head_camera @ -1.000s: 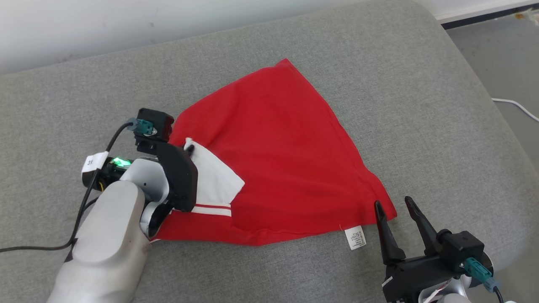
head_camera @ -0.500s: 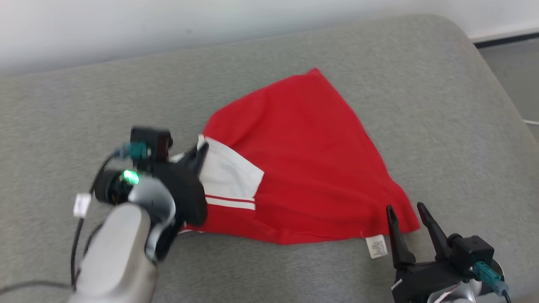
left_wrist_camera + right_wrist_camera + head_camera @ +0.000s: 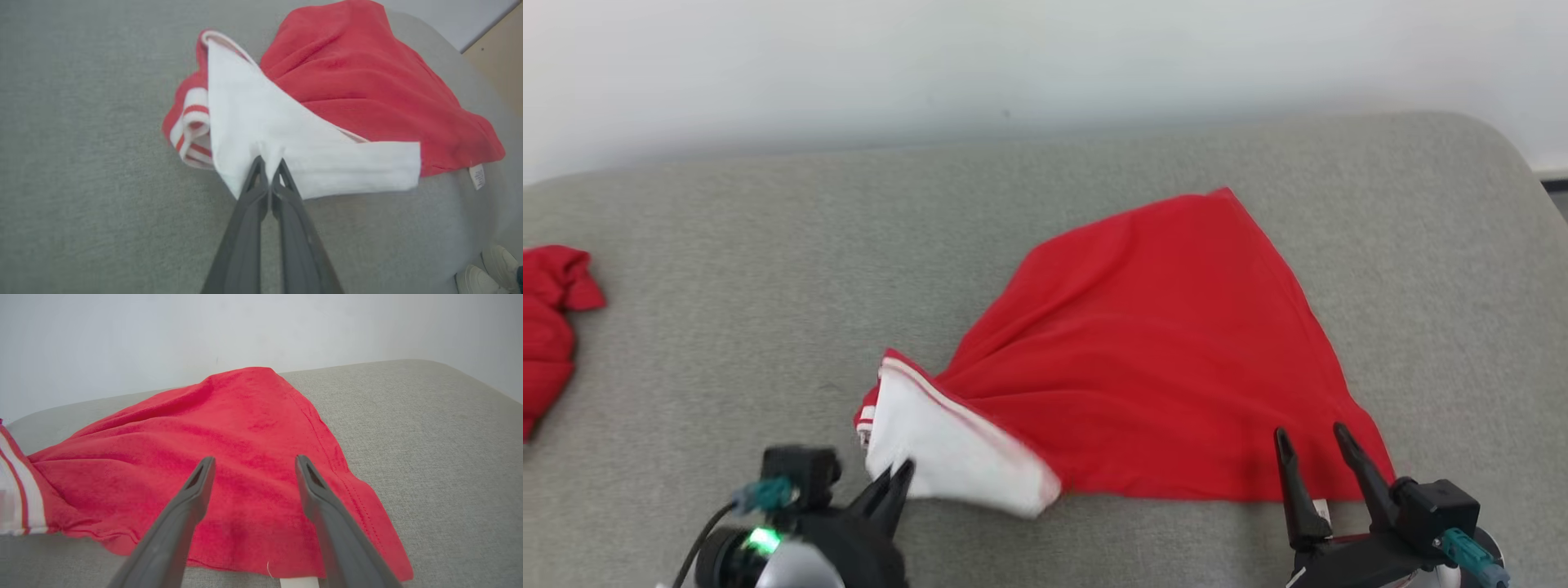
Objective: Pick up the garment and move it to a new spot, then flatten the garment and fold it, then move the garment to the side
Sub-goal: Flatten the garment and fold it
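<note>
Grey cushion (image 3: 727,327) spans scene. Red garment (image 3: 1176,351) spread centre-right. Head view: second red cloth (image 3: 547,327) far left. Left gripper (image 3: 894,482) pinched tight on garment's white panel (image 3: 261,118), near left. Right gripper (image 3: 1311,441) jaws wide, empty, at near-right hem. Left wrist view: pale shoes (image 3: 486,269), care label (image 3: 477,176).

Left pincer (image 3: 898,474), right pincer (image 3: 1311,433): each has two long dark-grey tapered fingers (image 3: 192,498), slotted near tips. Left wrist: black housing (image 3: 800,467), teal connector (image 3: 765,495), green LED (image 3: 761,539), black cable (image 3: 704,535), pale silver shell (image 3: 796,573). Right wrist: black camera block (image 3: 1436,508), teal plug (image 3: 1463,549).
</note>
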